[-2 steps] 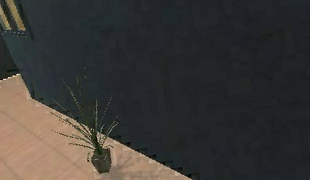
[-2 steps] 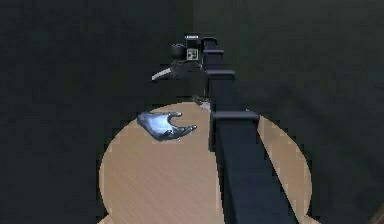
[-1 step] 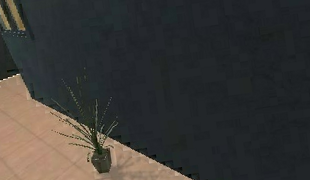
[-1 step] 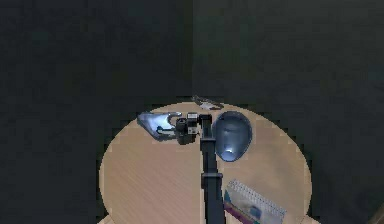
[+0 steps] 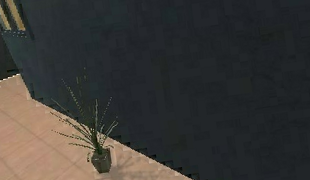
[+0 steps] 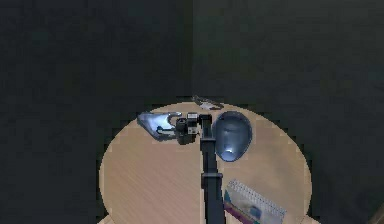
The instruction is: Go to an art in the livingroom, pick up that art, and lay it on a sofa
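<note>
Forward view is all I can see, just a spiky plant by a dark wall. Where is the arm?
Observer: The arm reaches out over a round wooden table.
Operator: Is something near the gripper?
Observer: A pale thing lies on the table at the gripper; I can't tell if it's held.
Operator: Anything else there?
Observer: A dark rounded thing sits to the arm side view's right of the arm.

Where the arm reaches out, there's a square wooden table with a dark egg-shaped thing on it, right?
Not quite. The table is round, not square, as the arm side view shows. The rest holds: it is wooden, the arm reaches out over it, and a dark egg-shaped thing lies on it.
</note>
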Controlling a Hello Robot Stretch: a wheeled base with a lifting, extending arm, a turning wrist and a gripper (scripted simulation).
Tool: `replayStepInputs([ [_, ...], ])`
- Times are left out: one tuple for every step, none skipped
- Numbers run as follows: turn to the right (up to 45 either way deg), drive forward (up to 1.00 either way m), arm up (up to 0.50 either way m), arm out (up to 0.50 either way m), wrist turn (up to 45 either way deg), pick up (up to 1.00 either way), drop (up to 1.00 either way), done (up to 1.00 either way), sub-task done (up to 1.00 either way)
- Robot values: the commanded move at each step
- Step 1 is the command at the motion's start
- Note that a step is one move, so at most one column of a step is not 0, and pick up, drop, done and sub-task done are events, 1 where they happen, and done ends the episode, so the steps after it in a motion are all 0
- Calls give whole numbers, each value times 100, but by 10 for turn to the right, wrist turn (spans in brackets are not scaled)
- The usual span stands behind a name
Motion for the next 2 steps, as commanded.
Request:
replayStepInputs([
  [0,0,10,0,0,0,0,0,0],
  [0,0,16,0,0,0,0,0,0],
])
